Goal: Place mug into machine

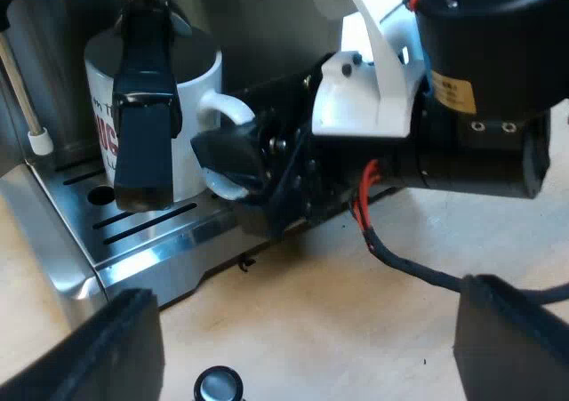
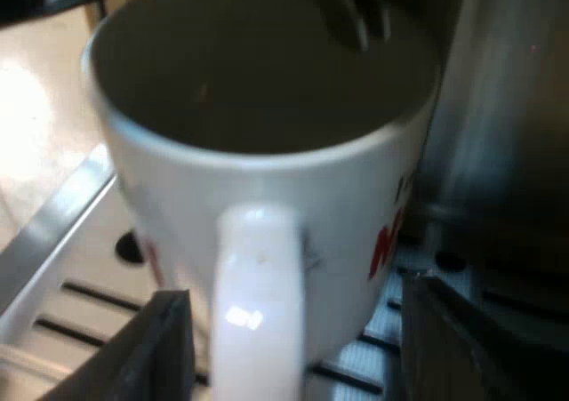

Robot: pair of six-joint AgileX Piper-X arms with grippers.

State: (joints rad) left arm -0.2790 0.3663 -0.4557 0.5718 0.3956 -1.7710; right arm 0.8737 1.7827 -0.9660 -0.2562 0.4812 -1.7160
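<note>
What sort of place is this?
Probably a coffee-making workbench: an espresso machine with a slotted steel drip tray, a white mug on that tray, and a pale wooden tabletop alongside.

Left wrist view back from the machine's front, right one close above the shared mug.

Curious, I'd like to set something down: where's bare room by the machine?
Free: the wooden table between drip tray and small black knob. Crowded: the tray, with mug, holder handle and right gripper at the mug's handle.
</note>
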